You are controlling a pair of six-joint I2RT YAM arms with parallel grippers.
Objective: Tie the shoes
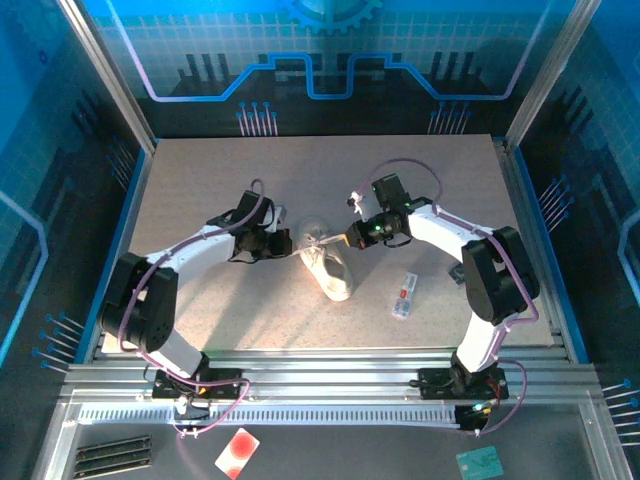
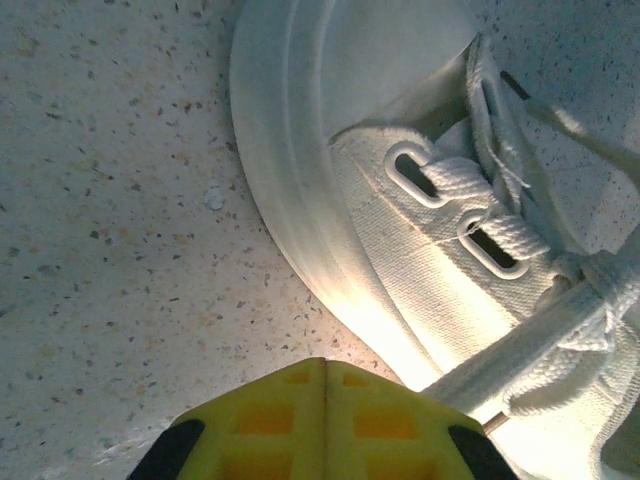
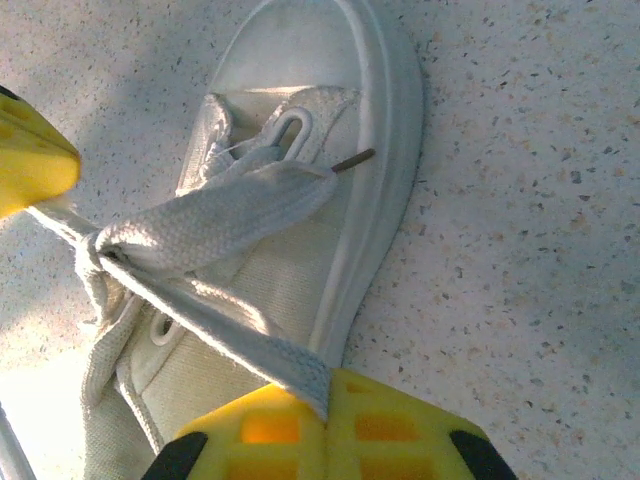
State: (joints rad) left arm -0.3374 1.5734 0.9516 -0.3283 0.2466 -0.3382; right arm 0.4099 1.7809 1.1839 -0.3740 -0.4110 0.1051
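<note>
Tension is doing the work here. The white sneaker (image 1: pixel 330 272) is lying on the table (image 1: pixel 200 180) directly between the two hands, so each hand is drawing away from it on its own side. The right hand (image 3: pixel 328 390) is clenching a flat strand of the laces (image 3: pixel 215 215), which is stretching from its fingertips across to a crossing (image 3: pixel 100 245) above the tongue. The left hand (image 2: pixel 325 375) is clenched too, and a strand is reaching its fingertips, apparently pinched there. Pulling outward like this is probably tightening a bow; each hand is holding one of its loops.

The right wrist view is confirming what the left wrist view leaves unclear, as a strand is running taut to the far yellow fingertip. It is also showing a loose dark lace tip (image 3: pixel 355 160) beyond the right fingertips. The top view is showing both arms flanking the sneaker.
</note>
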